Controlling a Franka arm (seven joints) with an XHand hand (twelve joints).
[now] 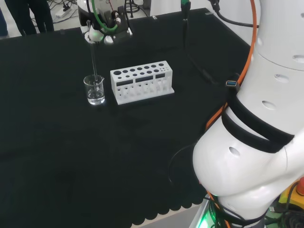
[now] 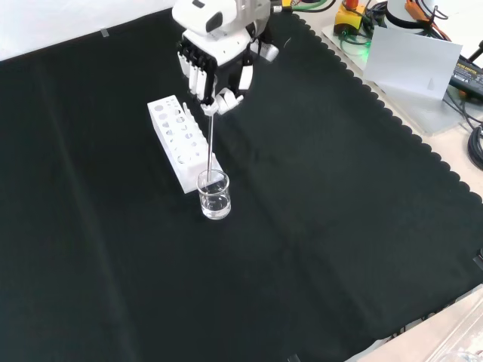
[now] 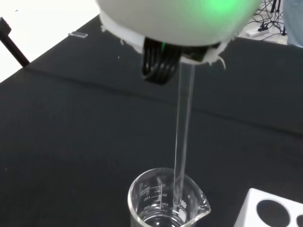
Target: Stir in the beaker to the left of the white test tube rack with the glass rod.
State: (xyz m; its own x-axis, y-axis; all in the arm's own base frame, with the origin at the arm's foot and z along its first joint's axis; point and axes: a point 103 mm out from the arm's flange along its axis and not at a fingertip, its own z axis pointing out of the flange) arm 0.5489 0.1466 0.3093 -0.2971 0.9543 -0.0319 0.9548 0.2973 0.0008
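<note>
— What colours did you have in front of you on the bench?

— You had a plain black cloth point(image 2: 339, 226) with a scalloped edge, and a white test tube rack point(image 1: 141, 81) whose round holes showed dark. Your beaker point(image 2: 214, 195) was clear glass with faint white markings, and the glass rod point(image 2: 210, 147) was clear too.

— And the hand?

— Your hand point(image 2: 215, 68) was white with black fingers, and a green glow lay on its white shell in the wrist view.

head, front, wrist views: shared beaker point(image 1: 95, 90)
</note>
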